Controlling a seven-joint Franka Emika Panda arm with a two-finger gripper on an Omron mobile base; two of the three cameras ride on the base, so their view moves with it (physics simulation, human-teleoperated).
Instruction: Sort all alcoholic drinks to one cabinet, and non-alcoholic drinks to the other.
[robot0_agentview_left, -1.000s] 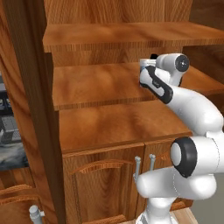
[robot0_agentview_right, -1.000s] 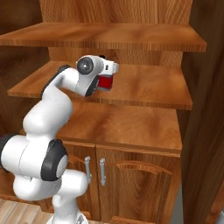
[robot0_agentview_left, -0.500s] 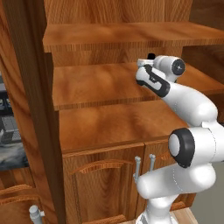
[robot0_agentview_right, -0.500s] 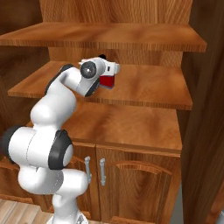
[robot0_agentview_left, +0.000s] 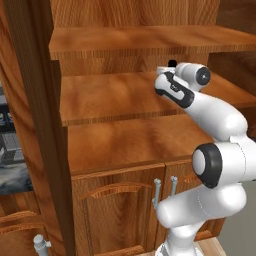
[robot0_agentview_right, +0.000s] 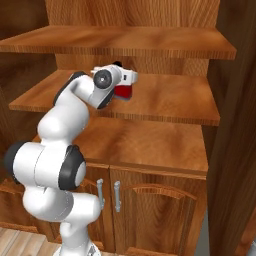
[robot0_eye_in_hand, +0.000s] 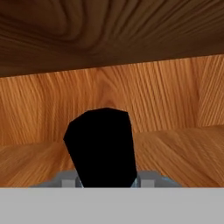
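From the right base view you get something the left doesn't: a red thing (robot0_agentview_right: 125, 92) tucked under the front of the hand, sitting on the middle shelf (robot0_agentview_right: 170, 102). I can't make out what it is, just red with a pale edge. In the left base view the same spot is blocked by the arm's wrist, and all you catch is a small dark cap (robot0_agentview_left: 172, 63) poking up behind it.

The hand view looks straight at the cabinet's back wall (robot0_eye_in_hand: 153, 96) with the upper shelf's underside (robot0_eye_in_hand: 109, 30) overhead, and a black shape (robot0_eye_in_hand: 103, 146) sits right between the tips of the pincer (robot0_eye_in_hand: 105, 181), close up (too dark to say more). The pincer looks open around that black shape, jaws well apart.

The cabinet (robot0_agentview_left: 30, 100) is open, its dark side post standing tall on the left of the left view. Below the shelves is a counter (robot0_agentview_right: 150, 145) surface, then two lower doors with grey bar handles (robot0_agentview_right: 116, 196).
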